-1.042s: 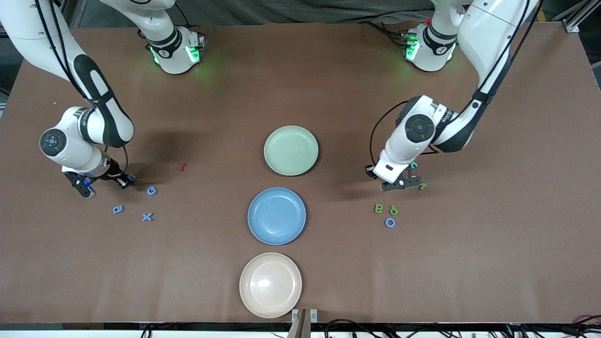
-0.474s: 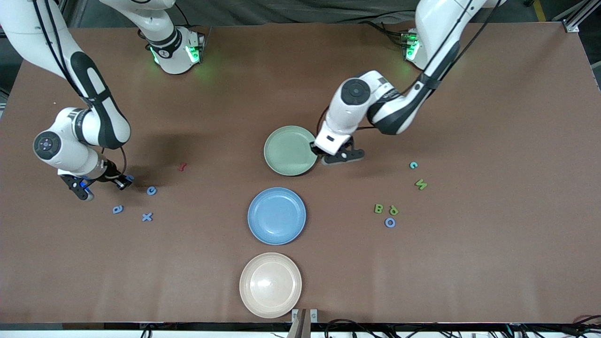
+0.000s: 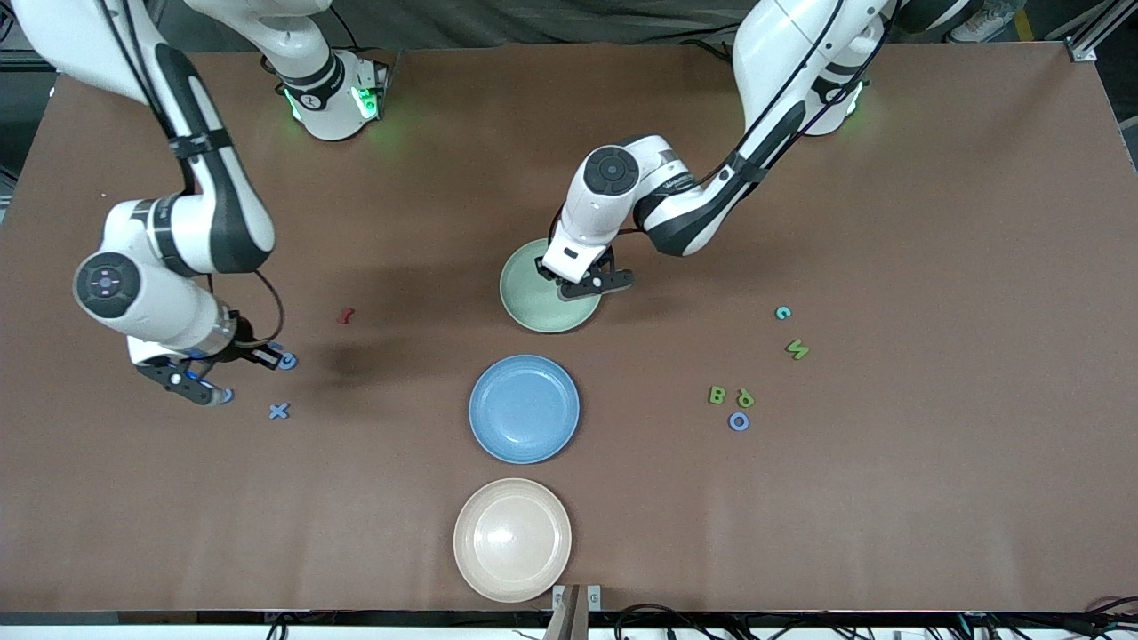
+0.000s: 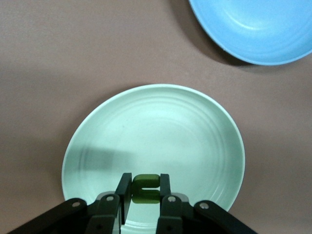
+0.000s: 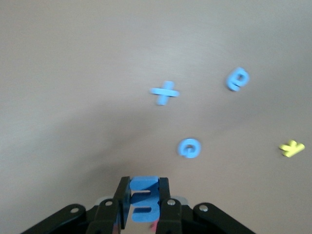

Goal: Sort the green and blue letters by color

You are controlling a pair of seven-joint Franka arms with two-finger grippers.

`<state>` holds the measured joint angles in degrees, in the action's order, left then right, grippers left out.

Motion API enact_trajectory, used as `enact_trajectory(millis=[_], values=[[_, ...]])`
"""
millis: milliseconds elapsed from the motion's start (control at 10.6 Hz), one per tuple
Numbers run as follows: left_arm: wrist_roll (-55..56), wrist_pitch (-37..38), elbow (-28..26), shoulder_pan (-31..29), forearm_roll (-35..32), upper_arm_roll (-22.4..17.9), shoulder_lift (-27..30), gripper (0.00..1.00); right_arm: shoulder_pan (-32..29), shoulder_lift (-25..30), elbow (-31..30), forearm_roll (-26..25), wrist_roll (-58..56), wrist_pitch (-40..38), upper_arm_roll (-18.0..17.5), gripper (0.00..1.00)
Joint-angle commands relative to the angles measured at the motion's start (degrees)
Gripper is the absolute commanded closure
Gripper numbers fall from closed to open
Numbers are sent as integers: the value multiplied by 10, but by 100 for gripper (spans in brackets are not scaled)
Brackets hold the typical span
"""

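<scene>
The left gripper hangs over the green plate, its fingers clamped on a small green letter — held above the plate because that is where green pieces belong, so letting go looks like the next step. The right gripper is toward the right arm's end of the table from that plate, pinched on a blue letter well above the tabletop and well apart from the blue plate, which sits nearer the front camera than the green plate; it will need to carry its piece there. Loose blue letters lie under and beside it: a cross-shaped one and a rounded one, with a dark red piece close by. Toward the left arm's end from the green plate lie two green letters side by side, a blue ring just beside them, another green piece and a small teal one — all not yet sorted. Neither plate shows a letter resting in it.
</scene>
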<state>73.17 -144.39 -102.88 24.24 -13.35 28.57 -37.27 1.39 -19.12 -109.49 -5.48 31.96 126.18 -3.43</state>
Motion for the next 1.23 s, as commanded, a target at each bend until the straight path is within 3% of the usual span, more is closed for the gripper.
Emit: enact_trajectory(millis=[0, 284, 569, 758, 1137], values=[[18, 5, 25, -4, -19, -5, -2, 0, 65, -12, 58, -30, -27, -18, -14, 95], [-11, 39, 24, -43, -26, -20, 46, 0, 131, -55, 118, -32, -39, -14, -14, 95], [-276, 109, 11, -160, -28, -18, 87, 0, 193, -114, 185, -32, -38, 25, -8, 97], [-459, 111, -3, -243, -28, -17, 86, 0, 219, -169, 221, -32, -38, 76, -4, 96], [-763, 111, -37, -336, -28, -17, 70, 0, 279, -246, 245, -31, -30, 175, 16, 93]])
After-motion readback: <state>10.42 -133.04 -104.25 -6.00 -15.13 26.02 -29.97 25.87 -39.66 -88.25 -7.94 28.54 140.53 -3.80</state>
